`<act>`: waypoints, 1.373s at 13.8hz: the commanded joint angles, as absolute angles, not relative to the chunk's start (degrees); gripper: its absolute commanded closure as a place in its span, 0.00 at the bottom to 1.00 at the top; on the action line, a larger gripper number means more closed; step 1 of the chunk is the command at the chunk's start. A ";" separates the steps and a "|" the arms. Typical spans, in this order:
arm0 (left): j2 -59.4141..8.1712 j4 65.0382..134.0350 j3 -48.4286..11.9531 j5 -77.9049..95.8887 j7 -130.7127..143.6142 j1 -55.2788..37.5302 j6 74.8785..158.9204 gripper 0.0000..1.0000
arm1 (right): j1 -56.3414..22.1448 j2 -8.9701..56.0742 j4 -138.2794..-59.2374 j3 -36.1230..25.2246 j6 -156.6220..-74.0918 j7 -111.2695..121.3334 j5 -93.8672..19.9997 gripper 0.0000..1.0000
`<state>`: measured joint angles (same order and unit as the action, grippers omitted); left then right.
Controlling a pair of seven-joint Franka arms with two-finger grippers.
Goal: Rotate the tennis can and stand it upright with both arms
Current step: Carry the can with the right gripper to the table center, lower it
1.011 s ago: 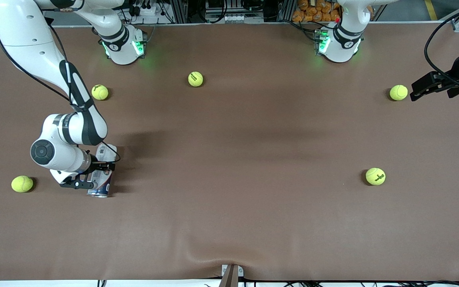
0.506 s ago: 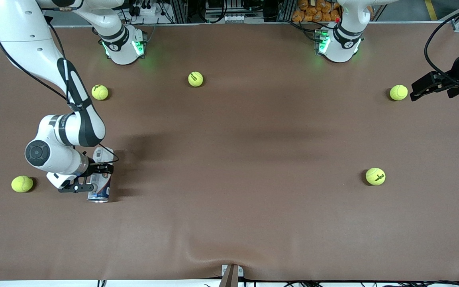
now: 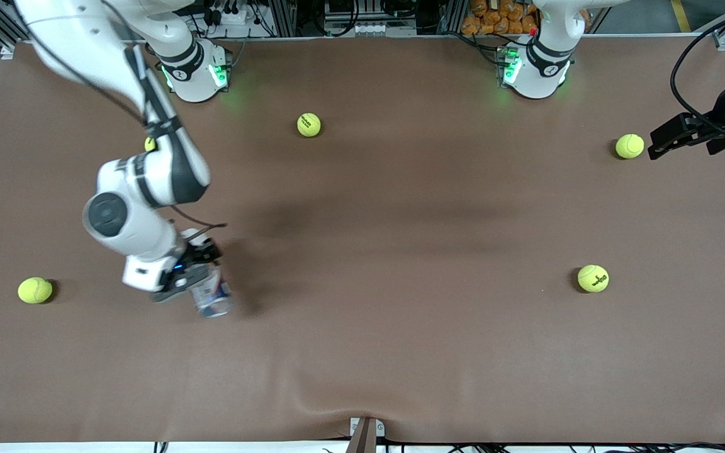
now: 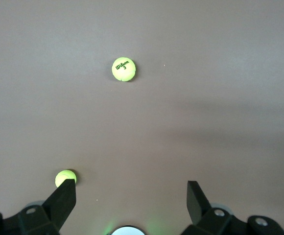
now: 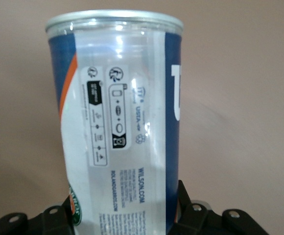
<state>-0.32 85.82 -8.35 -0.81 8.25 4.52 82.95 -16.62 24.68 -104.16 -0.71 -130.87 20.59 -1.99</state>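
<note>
The tennis can (image 3: 212, 298) is a clear tube with a white and dark-blue label and a silvery rim. My right gripper (image 3: 201, 284) is shut on its middle, and the can slants with its rim end toward the front camera. In the right wrist view the can (image 5: 122, 117) fills the frame, with the right gripper (image 5: 123, 215) closed around it and black fingers (image 5: 187, 208) on both sides. The can is clear of the table. My left gripper (image 3: 654, 150) waits open at the left arm's end of the table, and in its wrist view the left gripper (image 4: 130, 190) holds nothing.
Several yellow-green tennis balls lie scattered on the brown table (image 3: 400, 352): one (image 3: 34, 290) near the right arm's end, one (image 3: 309, 124) near the bases, one (image 3: 629, 146) beside the left gripper, one (image 3: 593, 278) nearer the front camera. The right forearm partly hides another (image 3: 149, 144).
The right arm has swung toward the table's middle with the can in its grip, and the can has turned and slants the other way. The left arm has not moved.
</note>
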 commanded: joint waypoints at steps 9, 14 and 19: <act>-0.35 85.25 -8.35 -0.88 7.29 4.83 82.09 0.00 | -40.77 33.12 -90.54 -0.70 -130.69 29.71 9.56 0.26; -0.35 85.25 -8.26 -0.88 7.29 4.75 82.09 0.00 | -44.99 39.72 -88.24 -0.70 -137.62 29.71 18.97 0.27; -0.44 85.25 -8.35 -0.88 7.30 4.66 82.09 0.00 | -48.08 43.77 -85.87 -1.14 -139.22 28.39 21.00 0.27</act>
